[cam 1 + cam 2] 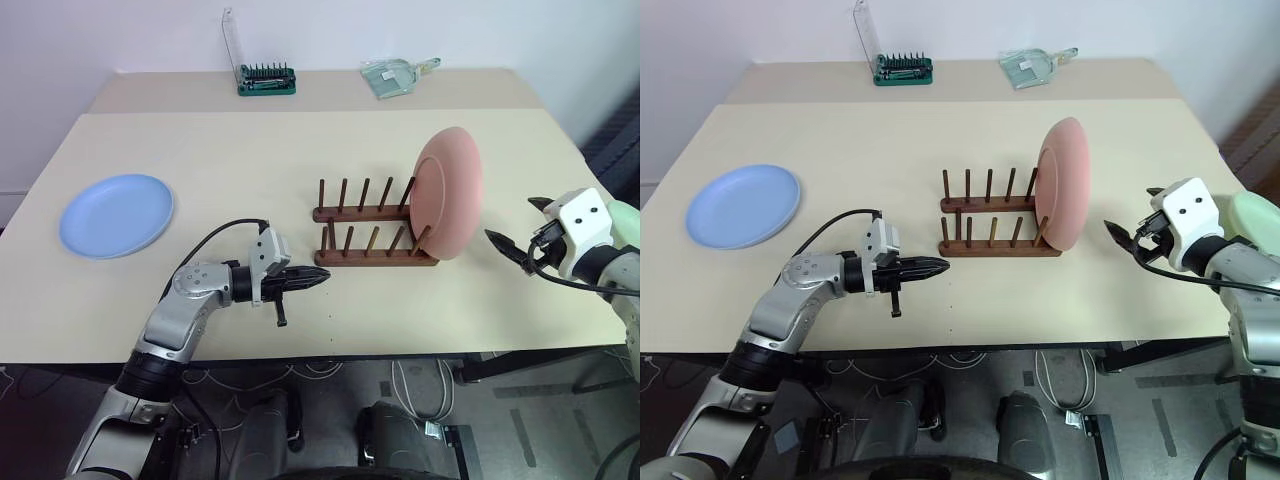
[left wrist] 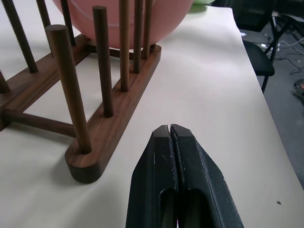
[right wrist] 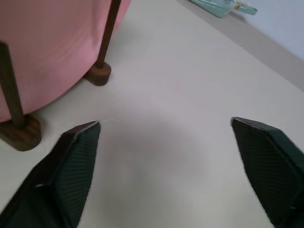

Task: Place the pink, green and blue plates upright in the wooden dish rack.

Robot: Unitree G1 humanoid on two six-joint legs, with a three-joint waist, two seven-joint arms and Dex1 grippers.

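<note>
The pink plate (image 1: 450, 192) stands upright in the right end slot of the wooden dish rack (image 1: 372, 230), leaning against its pegs. Flat on the table at the far left lies the blue plate (image 1: 116, 214). A pale green plate (image 1: 626, 217) peeks out at the table's right edge, behind my right arm. My right gripper (image 1: 512, 220) is open and empty, a little to the right of the pink plate, with its fingers pointing at it. My left gripper (image 1: 322, 277) is shut on nothing, just off the rack's near left corner (image 2: 83, 166).
A green screwdriver-bit holder (image 1: 266, 80) and a clear plastic scoop (image 1: 395, 76) sit on the back table. Several rack slots to the left of the pink plate stand free. The table's front edge (image 1: 330, 355) runs just below my left arm.
</note>
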